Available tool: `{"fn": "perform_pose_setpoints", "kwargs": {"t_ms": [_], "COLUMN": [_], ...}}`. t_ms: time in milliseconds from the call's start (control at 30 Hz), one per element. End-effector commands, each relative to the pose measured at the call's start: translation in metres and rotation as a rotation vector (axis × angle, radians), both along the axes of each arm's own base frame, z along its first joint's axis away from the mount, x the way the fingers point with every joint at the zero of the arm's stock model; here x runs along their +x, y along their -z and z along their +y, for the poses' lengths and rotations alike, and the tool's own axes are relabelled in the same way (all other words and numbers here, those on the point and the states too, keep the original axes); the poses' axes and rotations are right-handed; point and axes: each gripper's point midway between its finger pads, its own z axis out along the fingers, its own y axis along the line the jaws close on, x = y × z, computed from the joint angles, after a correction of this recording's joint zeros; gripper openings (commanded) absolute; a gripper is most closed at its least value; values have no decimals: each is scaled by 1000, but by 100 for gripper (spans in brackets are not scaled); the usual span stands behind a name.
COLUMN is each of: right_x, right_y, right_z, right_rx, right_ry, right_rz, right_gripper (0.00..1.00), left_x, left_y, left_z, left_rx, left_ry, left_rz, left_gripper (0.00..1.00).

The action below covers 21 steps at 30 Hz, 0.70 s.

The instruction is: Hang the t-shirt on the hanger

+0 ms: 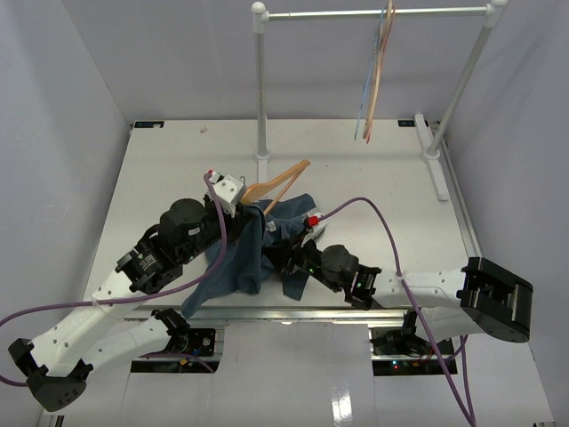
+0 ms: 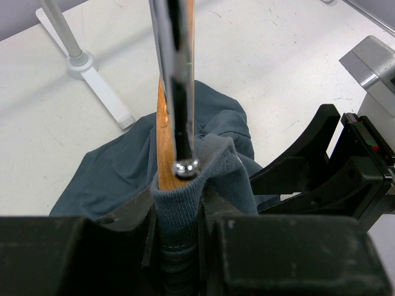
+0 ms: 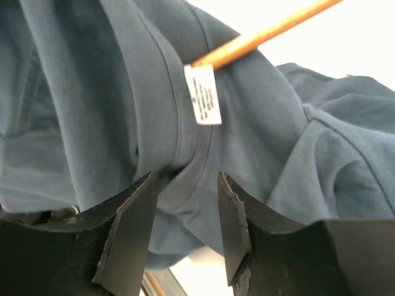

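Observation:
The dark teal t-shirt (image 1: 253,253) hangs bunched from my left gripper (image 1: 247,212) above the table's middle. The light-brown wooden hanger (image 1: 283,182) sticks up and to the right out of that bunch. In the left wrist view my left gripper (image 2: 178,203) is shut on the ribbed collar of the t-shirt (image 2: 117,166) together with the hanger (image 2: 163,132), whose metal hook (image 2: 175,80) points up toward the camera. My right gripper (image 1: 283,242) is beside the cloth. In the right wrist view it (image 3: 188,185) is open, with the t-shirt's collar seam (image 3: 185,148) between the jaws, under a white label (image 3: 202,94).
A white clothes rack (image 1: 373,13) stands at the back, with thin blue, orange and pink hangers (image 1: 373,84) on its rail. Its posts and feet (image 1: 433,156) rest on the white table (image 1: 169,169). Purple cables (image 1: 387,231) trail from both wrists.

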Motion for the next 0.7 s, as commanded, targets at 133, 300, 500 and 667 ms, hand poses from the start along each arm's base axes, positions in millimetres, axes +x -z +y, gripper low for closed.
{"fn": "perform_pose_setpoints", "kwargs": {"t_ms": [133, 300, 500, 667], "right_x": [13, 14, 13, 9], "right_y": [-26, -14, -11, -9], "right_z": [5, 8, 25, 35], "right_rx": [74, 55, 21, 8], "right_ry": [90, 100, 84, 81], "right_rz": [16, 44, 48, 65], "right_gripper": [50, 49, 49, 46], "left_x": [4, 3, 4, 8], "left_y": [-30, -31, -27, -22], "left_z": [1, 1, 0, 4], "left_rx": [-76, -81, -75, -52], "left_ry": [-17, -16, -15, -40], "left_rz": [-86, -91, -90, -92], "left_gripper": [0, 0, 0, 0]}}
